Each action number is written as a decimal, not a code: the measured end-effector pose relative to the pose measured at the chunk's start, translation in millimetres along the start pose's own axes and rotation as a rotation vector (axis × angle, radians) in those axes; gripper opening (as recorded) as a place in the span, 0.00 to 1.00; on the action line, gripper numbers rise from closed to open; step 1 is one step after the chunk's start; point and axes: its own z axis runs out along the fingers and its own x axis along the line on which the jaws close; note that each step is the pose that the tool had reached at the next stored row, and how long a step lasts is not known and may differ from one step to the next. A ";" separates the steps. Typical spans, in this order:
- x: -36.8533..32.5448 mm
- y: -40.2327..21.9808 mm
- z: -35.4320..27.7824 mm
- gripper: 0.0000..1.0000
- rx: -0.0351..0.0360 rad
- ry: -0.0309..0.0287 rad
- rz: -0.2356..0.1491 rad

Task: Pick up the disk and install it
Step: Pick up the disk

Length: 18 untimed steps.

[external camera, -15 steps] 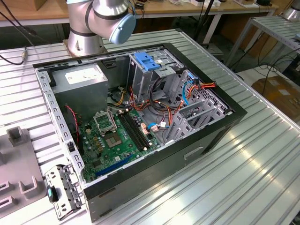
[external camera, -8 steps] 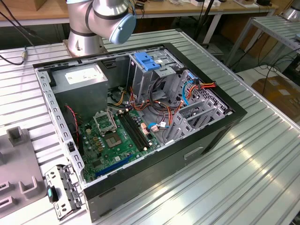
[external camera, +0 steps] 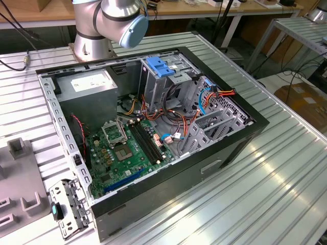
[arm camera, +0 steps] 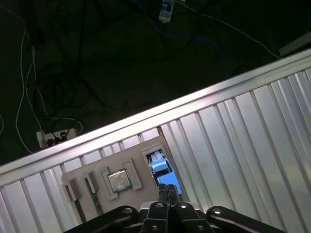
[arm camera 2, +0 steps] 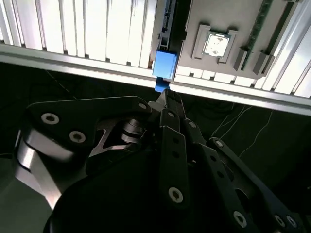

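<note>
The disk [arm camera 2: 164, 65] stands on edge in a slot of a grey holder plate [arm camera 2: 194, 14] on the ribbed aluminium table, showing its blue side rail and a thin dark edge. In the first wrist view the disk [arm camera: 159, 166] is a blue block in the same slot. My gripper [arm camera 2: 167, 97] hangs right over that blue end, its black fingers pressed together at the tips with no gap. From the first wrist view, the gripper [arm camera: 168, 190] partly covers the blue rail. Whether the fingertips touch the disk is unclear.
An open computer case [external camera: 240, 138] lies on the table with a green motherboard [external camera: 127, 148], a grey power-supply box [external camera: 89, 81] and a drive cage topped by a blue latch plate [external camera: 161, 66]. The arm's base [external camera: 92, 43] stands behind it. The holder plate also carries a processor chip [arm camera 2: 216, 44].
</note>
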 end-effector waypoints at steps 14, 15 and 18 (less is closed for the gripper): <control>-1.3 -4.8 13.0 0.11 0.0159 0.0047 -0.197; -1.3 -5.3 16.4 0.11 0.0159 0.0046 -0.198; -1.2 -5.8 22.5 0.29 0.0157 0.0048 -0.200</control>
